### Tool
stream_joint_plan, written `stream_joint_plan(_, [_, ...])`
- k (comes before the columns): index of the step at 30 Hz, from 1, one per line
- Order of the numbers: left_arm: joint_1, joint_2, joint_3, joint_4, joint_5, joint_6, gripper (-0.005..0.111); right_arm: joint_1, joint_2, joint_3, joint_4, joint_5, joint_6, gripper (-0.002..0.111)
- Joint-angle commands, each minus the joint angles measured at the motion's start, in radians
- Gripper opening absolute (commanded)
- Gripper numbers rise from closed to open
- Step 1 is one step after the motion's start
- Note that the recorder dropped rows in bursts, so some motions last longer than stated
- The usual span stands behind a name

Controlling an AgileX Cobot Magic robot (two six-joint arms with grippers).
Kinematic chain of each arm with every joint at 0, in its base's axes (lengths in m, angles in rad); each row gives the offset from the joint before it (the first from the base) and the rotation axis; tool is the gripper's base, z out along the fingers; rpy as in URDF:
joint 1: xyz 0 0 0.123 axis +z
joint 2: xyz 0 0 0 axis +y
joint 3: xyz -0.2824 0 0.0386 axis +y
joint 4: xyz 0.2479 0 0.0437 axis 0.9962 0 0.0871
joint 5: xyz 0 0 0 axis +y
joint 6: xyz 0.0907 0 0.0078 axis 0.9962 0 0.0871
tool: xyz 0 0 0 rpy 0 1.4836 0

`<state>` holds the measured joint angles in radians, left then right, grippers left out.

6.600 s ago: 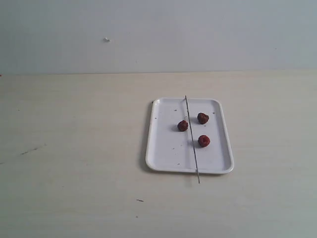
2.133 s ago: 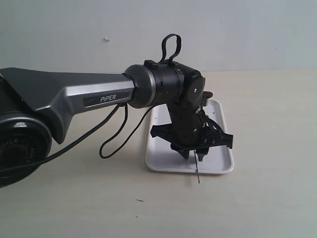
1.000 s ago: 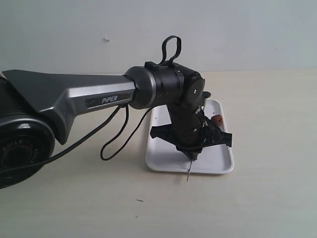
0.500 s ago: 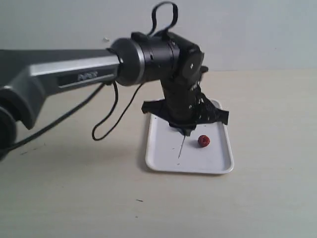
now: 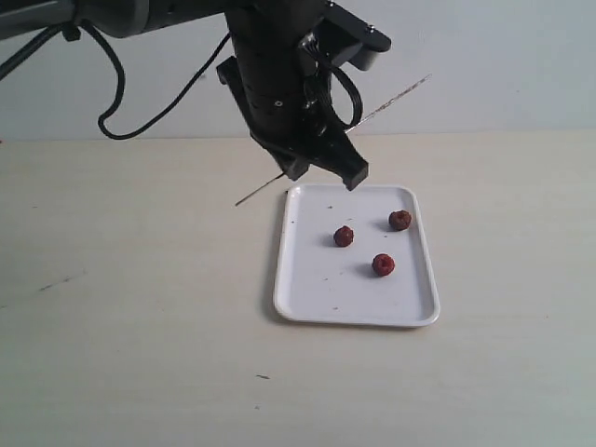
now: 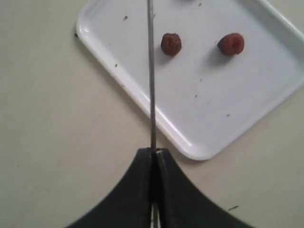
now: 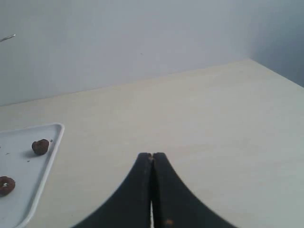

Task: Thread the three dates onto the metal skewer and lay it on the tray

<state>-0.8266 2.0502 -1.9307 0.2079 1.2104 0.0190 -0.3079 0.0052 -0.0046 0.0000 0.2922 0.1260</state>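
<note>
My left gripper [image 5: 317,154] hangs above the table just beyond the tray's far left corner, shut on the metal skewer [image 5: 391,101]. The thin rod sticks out of both sides of it, slanting up to the right. In the left wrist view the skewer [image 6: 151,76] runs straight out from the shut gripper [image 6: 154,151] over the tray [image 6: 228,95]. Three dates [image 5: 344,236], [image 5: 399,220], [image 5: 383,264] lie loose on the white tray [image 5: 312,279]. My right gripper [image 7: 152,155] is shut on nothing, high over bare table to the right of the tray [image 7: 28,190].
The pale wooden table [image 5: 140,307] spreads around the tray, with a light wall behind it. The left arm's black cable [image 5: 121,93] loops at the upper left. In the right wrist view two dates [image 7: 40,146], [image 7: 5,185] show on the tray.
The left arm has lifted the skewer off the tray and swung it up and back, from hanging tip-down to slanting across. One date has rolled a little to the right.
</note>
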Motion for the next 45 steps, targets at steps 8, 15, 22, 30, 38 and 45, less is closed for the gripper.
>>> stream_joint_plan(8, [0.102, -0.013, 0.147, -0.018, -0.155, 0.181, 0.0, -0.006, -0.005, 0.005, 0.0, -0.003, 0.001, 0.0])
stream_joint_plan(15, [0.224, -0.013, 0.151, -0.134, -0.158, 0.247, 0.0, -0.006, -0.005, 0.005, -0.044, -0.06, -0.029, 0.0])
stream_joint_plan(22, [0.302, -0.013, 0.174, -0.287, -0.081, 0.423, 0.0, -0.006, -0.005, 0.005, -0.06, -0.43, -0.019, 0.0])
stream_joint_plan(30, [0.319, -0.013, 0.196, -0.3, -0.022, 0.449, 0.0, -0.006, -0.005, 0.005, -0.059, -0.813, -0.017, 0.0])
stream_joint_plan(38, [0.319, -0.031, 0.197, -0.3, -0.032, 0.453, 0.0, -0.006, -0.005, 0.005, 0.052, -0.902, 0.04, 0.0])
stream_joint_plan(45, [0.319, -0.038, 0.212, -0.31, -0.032, 0.501, 0.0, -0.006, 0.251, -0.134, 0.166, -0.895, 0.106, 0.0])
